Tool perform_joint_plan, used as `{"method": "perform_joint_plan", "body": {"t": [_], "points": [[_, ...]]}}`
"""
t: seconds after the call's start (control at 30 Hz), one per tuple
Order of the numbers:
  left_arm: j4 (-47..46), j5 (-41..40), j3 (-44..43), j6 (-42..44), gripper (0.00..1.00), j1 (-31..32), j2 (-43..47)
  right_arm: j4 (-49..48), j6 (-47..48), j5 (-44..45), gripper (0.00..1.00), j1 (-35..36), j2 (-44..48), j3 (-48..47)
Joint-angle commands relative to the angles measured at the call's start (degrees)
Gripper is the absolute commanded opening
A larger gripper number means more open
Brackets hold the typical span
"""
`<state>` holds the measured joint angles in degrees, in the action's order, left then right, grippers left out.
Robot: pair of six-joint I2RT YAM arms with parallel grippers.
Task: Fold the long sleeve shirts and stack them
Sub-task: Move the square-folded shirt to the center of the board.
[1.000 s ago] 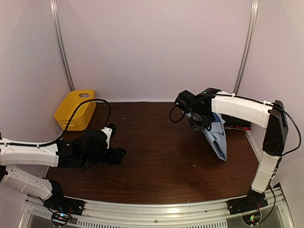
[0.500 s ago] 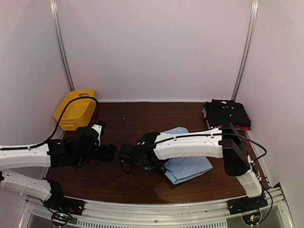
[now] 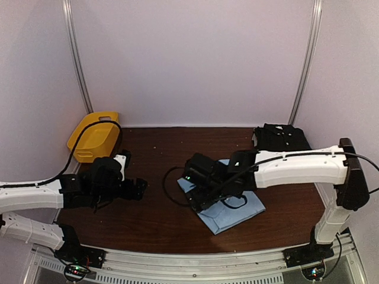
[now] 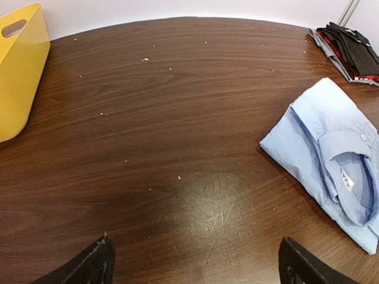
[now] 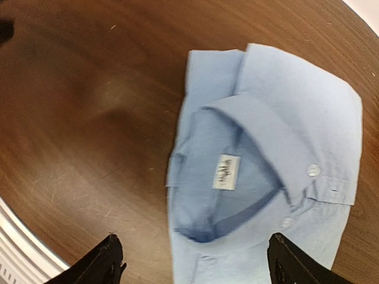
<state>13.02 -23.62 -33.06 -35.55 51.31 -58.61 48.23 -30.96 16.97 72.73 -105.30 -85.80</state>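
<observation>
The folded light blue shirt (image 3: 237,213) is lying mid-table beneath the right gripper (image 5: 198,263), jaws wide, empty. Its wrist view is showing the collar label (image 5: 225,171), hidden overhead by the arm (image 3: 296,168). The left gripper (image 4: 198,266) is gaping, empty.

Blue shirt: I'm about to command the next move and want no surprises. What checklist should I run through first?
1. Blue shirt folded, flat on the table: ok.
2. Right tool open, gripping nothing: ok.
3. Left tool open, empty, clear of the shirt: ok.
4. Blue shirt stacked on the black shirt pile: not ok; the pile sits apart, far right.
5. Fold tidy underneath: cannot tell.
</observation>
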Motion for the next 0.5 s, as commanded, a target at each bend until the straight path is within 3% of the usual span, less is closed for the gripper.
{"method": "perform_joint_plan", "body": {"t": [0.0, 0.23, 0.47], "points": [[-6.5, 5.1, -0.1, 0.1, 0.98, -0.4, -2.9, -12.6, 2.2, -6.1, 0.86, -11.2, 11.9, 13.5], [-17.3, 15.2, 1.6, -1.7, 0.98, -0.5, -7.9, -28.8, 4.8, -19.6, 0.95, -31.5, 24.8, 35.6], [-27.1, 23.4, 0.6, -5.2, 0.98, -0.5, -16.5, -36.4, 3.7, -28.3, 0.95, -40.8, 27.8, 47.0]]}}
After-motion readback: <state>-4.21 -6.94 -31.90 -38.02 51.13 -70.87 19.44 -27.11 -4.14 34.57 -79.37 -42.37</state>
